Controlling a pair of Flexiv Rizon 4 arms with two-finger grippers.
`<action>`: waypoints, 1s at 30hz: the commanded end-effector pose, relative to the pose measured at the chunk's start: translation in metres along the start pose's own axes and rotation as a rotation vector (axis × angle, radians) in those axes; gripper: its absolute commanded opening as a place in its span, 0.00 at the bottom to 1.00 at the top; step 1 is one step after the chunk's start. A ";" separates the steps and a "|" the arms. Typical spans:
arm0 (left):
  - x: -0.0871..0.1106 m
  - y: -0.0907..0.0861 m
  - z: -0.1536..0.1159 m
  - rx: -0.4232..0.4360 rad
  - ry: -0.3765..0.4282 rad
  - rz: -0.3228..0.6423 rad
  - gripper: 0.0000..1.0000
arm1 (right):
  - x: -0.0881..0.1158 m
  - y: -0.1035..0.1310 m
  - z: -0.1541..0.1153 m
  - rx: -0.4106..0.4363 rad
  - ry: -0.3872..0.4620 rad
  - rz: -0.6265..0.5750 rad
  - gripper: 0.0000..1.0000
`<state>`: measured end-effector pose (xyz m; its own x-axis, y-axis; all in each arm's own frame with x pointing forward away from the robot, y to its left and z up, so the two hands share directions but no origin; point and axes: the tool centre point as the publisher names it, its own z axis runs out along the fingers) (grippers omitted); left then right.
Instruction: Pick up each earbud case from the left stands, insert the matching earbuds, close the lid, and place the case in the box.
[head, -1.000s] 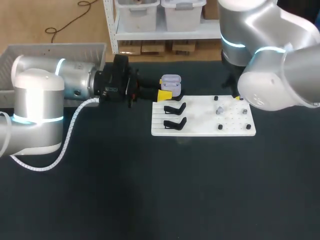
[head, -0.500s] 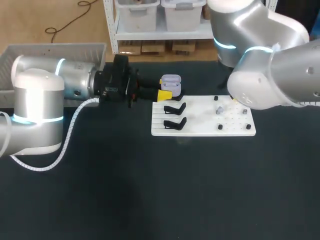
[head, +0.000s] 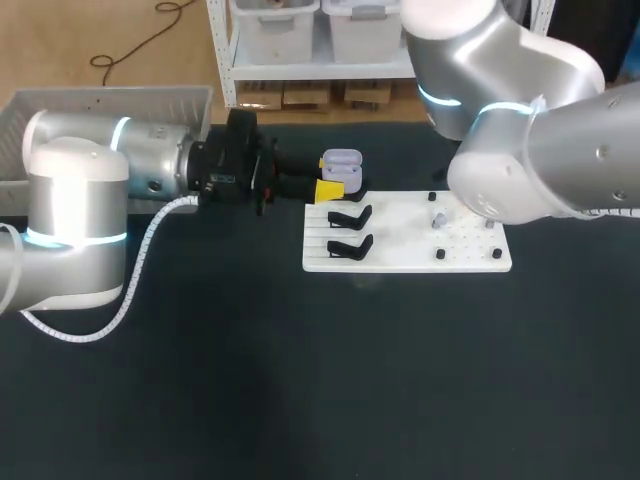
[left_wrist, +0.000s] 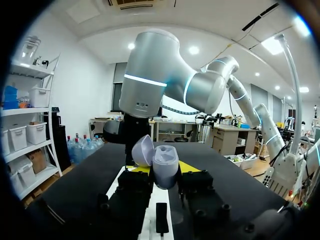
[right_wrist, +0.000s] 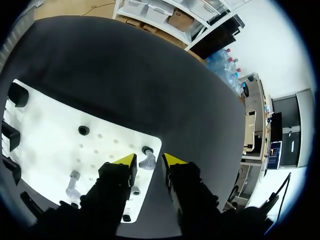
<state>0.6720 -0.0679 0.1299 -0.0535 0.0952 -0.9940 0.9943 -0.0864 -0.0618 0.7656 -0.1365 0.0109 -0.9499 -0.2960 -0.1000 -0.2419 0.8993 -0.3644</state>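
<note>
We see the lilac earbud case at the centre of the frame, lid open and tipped back to one side. Our left jaws pinch it from both sides, a yellow tip against each flank. Under the jaws lies a white board with a black stand on it. The dark tabletop runs off around the board. Beyond the case our right arm hangs over the board's far end; its gripper is hidden.
</note>
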 end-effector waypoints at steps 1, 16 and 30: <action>0.001 0.000 0.000 0.000 -0.001 0.001 0.00 | 0.002 0.001 0.002 0.009 -0.008 0.004 0.30; 0.001 0.000 0.000 0.000 -0.001 0.001 0.00 | 0.001 -0.001 0.006 0.020 -0.010 0.006 0.00; 0.001 0.000 0.000 0.000 -0.001 0.001 0.00 | 0.006 -0.020 -0.076 -0.024 -0.015 0.029 0.00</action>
<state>0.6720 -0.0679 0.1299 -0.0535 0.0952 -0.9940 0.9943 -0.0864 -0.0618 0.7644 -0.1325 0.0571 -0.9538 -0.2734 -0.1247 -0.2135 0.9086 -0.3589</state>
